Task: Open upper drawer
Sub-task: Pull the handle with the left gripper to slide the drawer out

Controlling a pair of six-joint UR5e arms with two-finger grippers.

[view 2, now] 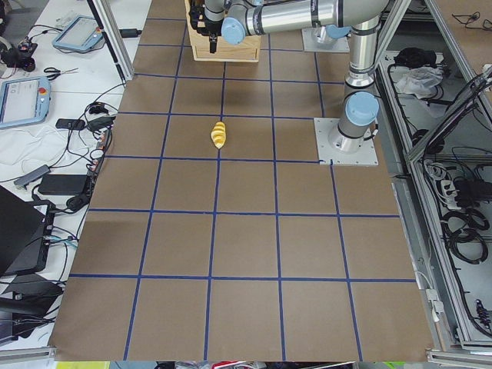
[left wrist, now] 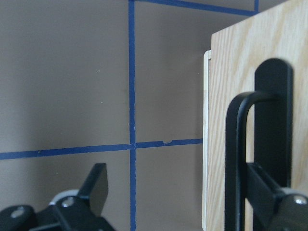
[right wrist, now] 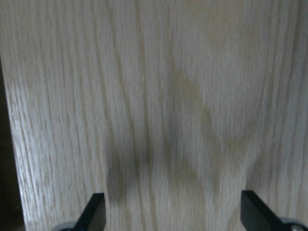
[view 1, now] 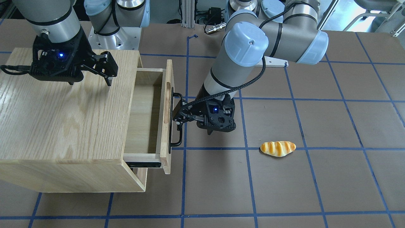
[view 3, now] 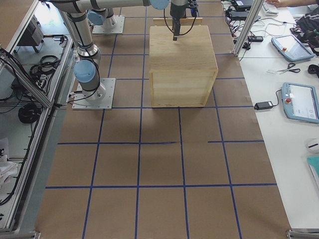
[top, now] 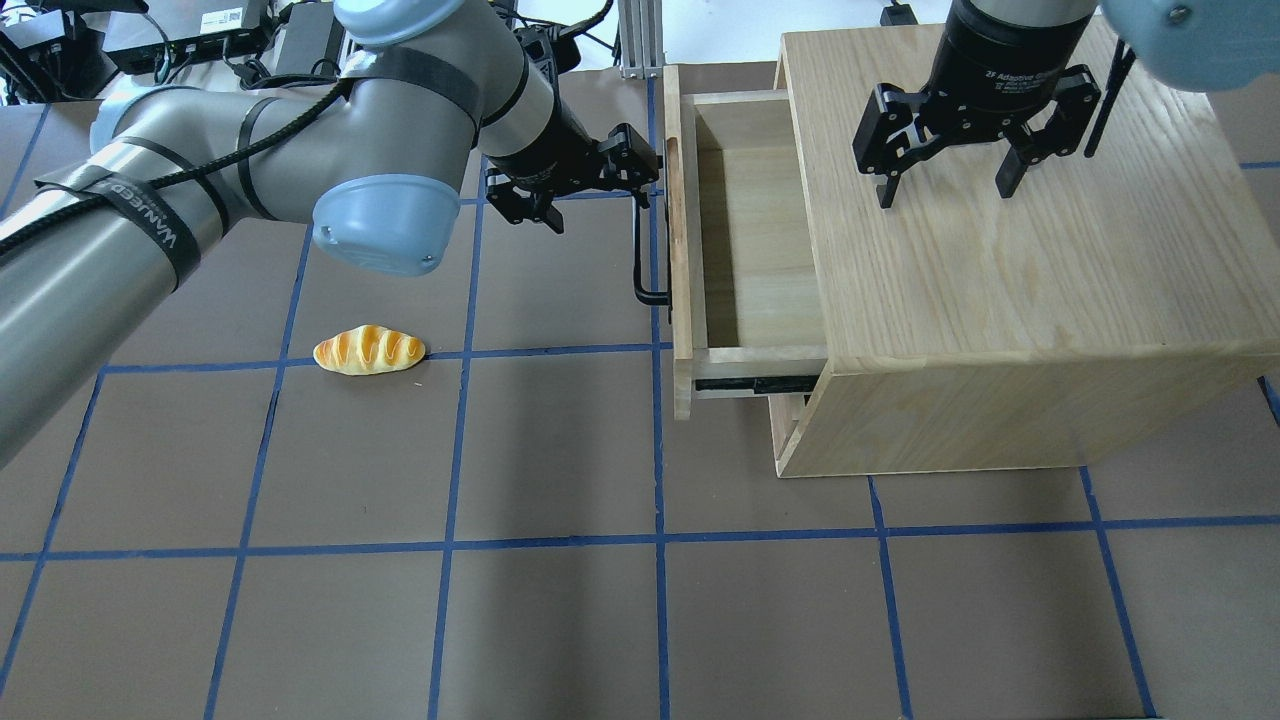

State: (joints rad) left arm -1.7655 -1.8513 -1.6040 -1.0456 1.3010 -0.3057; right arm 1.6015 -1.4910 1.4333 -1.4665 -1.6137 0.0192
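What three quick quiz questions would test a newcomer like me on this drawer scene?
1. True or false: the upper drawer is fully shut inside the cabinet.
2. Besides the cabinet, what lies on the table? A) a bread roll B) a spoon C) a mug
3. Fill in: the jaws at the drawer's black handle belong to the ___ arm.

Key: 1 false, the drawer stands pulled partly out; 2 A; 3 left: the left arm reaches to the handle, its jaws open around the bar.
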